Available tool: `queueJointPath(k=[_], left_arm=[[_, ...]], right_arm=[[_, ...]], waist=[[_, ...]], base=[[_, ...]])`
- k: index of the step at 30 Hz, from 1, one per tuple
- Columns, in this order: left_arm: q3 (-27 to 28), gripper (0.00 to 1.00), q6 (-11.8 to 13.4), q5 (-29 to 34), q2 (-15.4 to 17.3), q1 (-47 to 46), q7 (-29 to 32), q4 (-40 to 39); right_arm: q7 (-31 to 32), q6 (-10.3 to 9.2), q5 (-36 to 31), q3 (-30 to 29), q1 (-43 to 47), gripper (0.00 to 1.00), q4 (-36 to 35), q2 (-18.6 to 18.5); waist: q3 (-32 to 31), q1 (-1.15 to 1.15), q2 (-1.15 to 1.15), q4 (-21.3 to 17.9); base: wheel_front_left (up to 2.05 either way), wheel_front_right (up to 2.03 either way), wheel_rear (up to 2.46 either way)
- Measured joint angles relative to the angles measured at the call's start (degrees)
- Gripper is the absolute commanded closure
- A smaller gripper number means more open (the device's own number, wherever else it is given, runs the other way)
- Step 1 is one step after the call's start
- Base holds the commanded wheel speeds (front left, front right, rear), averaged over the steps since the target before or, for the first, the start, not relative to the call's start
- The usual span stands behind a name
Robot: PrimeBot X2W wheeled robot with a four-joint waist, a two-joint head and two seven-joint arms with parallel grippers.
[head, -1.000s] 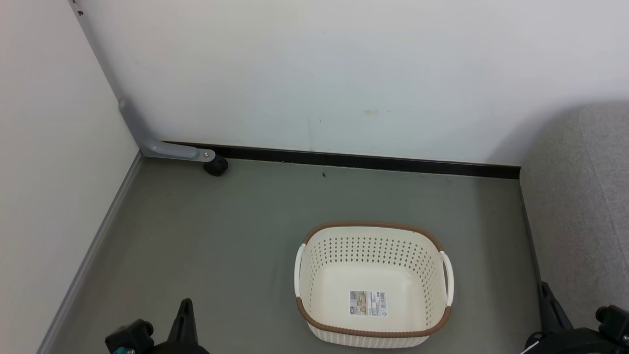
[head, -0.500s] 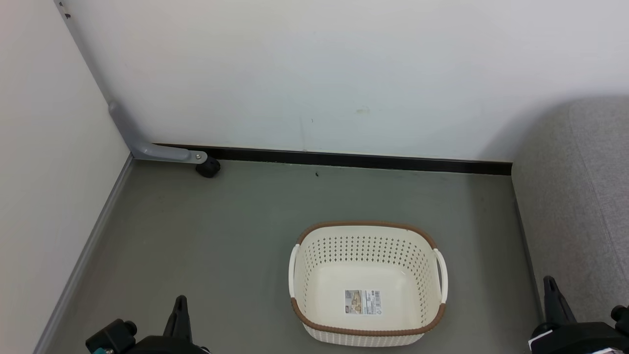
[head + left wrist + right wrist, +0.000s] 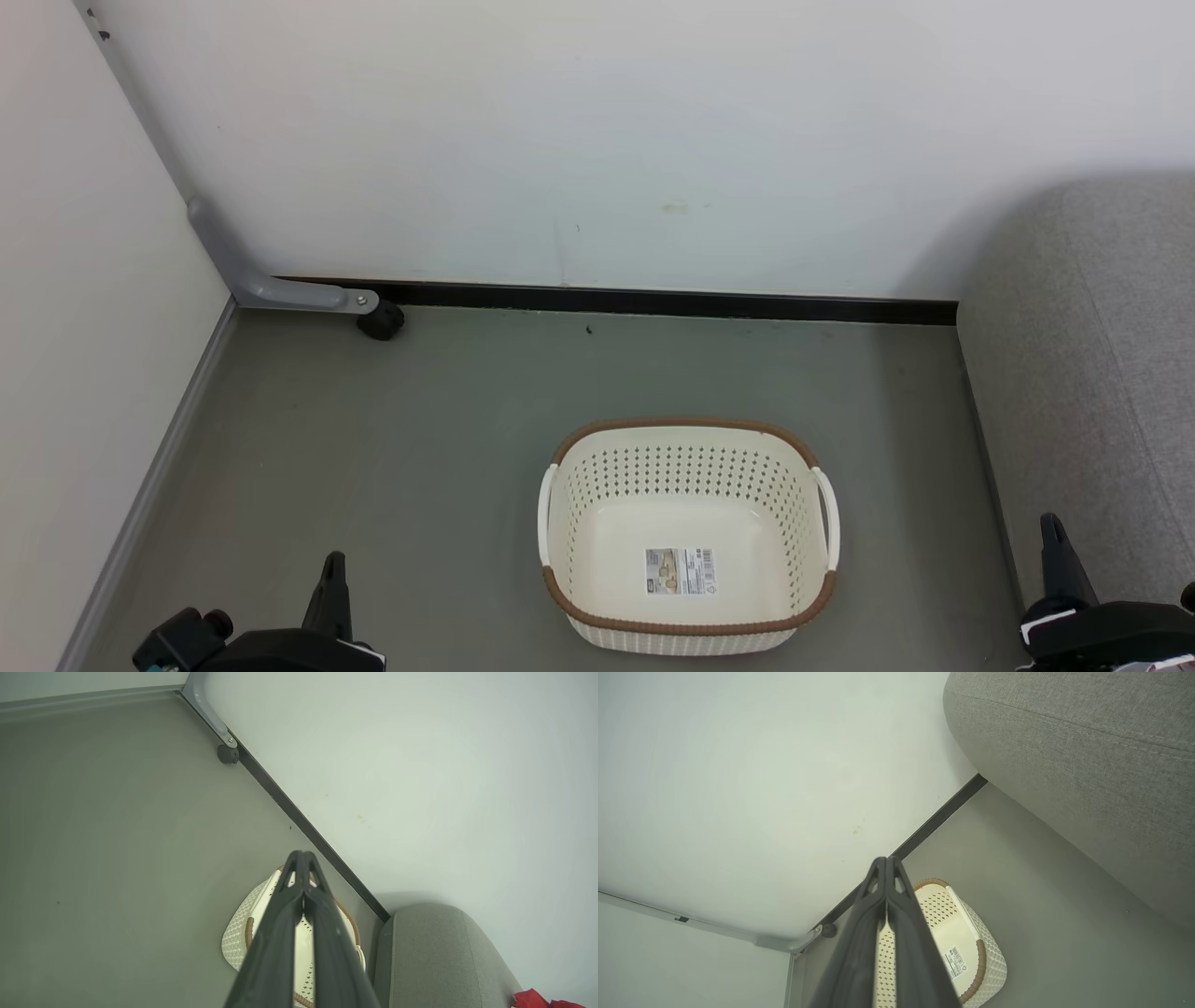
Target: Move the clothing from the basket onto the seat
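Cream-white perforated plastic basket [image 3: 691, 471] stayed empty, unloading apparently done, while the view drifted toward the light-grey fabric seat [image 3: 1074, 373] at frame right, left gripper [image 3: 332, 569] and right gripper [image 3: 1053, 537] fingers pressed together, empty.

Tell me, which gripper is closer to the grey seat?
Right. The right gripper is just beside the seat's edge; the left gripper is on the far side of the basket from it.
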Motion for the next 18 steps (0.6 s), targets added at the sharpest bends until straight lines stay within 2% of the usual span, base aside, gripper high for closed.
queueJointPath(k=[18], left_arm=[[3.28,1.0,-2.52,-11.93,-0.31,-0.02,3.53,-2.4]], right_arm=[[3.5,0.0,14.67,-0.81,-0.02,1.0,-3.16,0.24]], waist=[[0.23,0.0,0.0,-1.54]], base=[[0.0,0.0,0.0]])
